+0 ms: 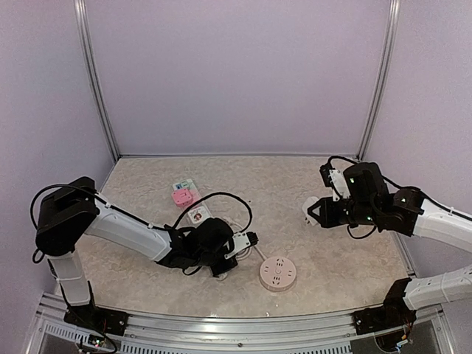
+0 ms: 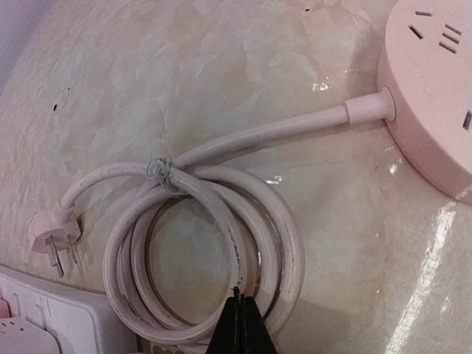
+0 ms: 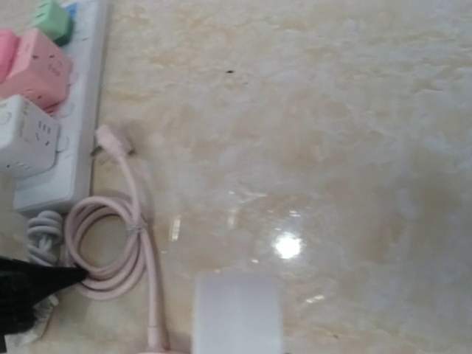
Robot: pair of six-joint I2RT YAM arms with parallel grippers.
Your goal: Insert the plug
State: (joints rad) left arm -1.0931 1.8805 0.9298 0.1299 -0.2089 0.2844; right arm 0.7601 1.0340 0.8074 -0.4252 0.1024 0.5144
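Plug (image 2: 53, 234) lies flat on the desk (image 2: 184, 66), pins out, just beside the white strip (image 2: 51, 310). Not picked up yet. (Sam)
Left tool (image 2: 237, 306)? (Jo)
Pressed together, tip down at the coiled cord (image 2: 280, 133). Can't tell if it pinches it. Right tool (image 1: 313, 210) is closed on a white block, well apart. (Sam)
Which step? (Jo)
Prob. the grab. Nxt: get hold of the plug body, turn pins to a free hole. (Sam)
Count pls. (Jo)
1 plug, 2 cords, 1 round socket (image 2: 435, 96), 1 strip w/ at least 3 small blocks (image 3: 44, 66), 2 tools. (Sam)
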